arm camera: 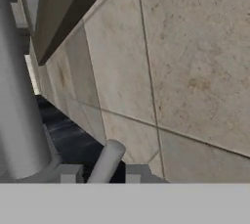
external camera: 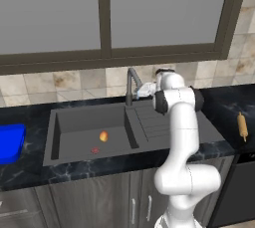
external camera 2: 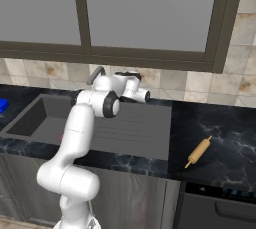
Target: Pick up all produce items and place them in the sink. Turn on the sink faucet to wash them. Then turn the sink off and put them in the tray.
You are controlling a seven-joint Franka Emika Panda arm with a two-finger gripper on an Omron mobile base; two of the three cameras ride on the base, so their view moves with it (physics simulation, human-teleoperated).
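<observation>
You see a yellow-orange fruit (external camera: 103,136) in the dark grey sink (external camera: 79,122), a bright blue tray (external camera: 10,143) left of it, black marbled counter (external camera 2: 220,138).

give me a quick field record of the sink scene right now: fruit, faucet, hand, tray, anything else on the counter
fruit: small yellow-orange fruit lying on the floor of the sink
faucet: dark faucet upright behind the basin
hand: hand up at the faucet, a thin grey lever between its open fingertips; tiled wall just beyond
tray: blue tray on the counter left of the sink, nothing seen in it
other: tan rolling pin on the counter right of the drainboard
</observation>
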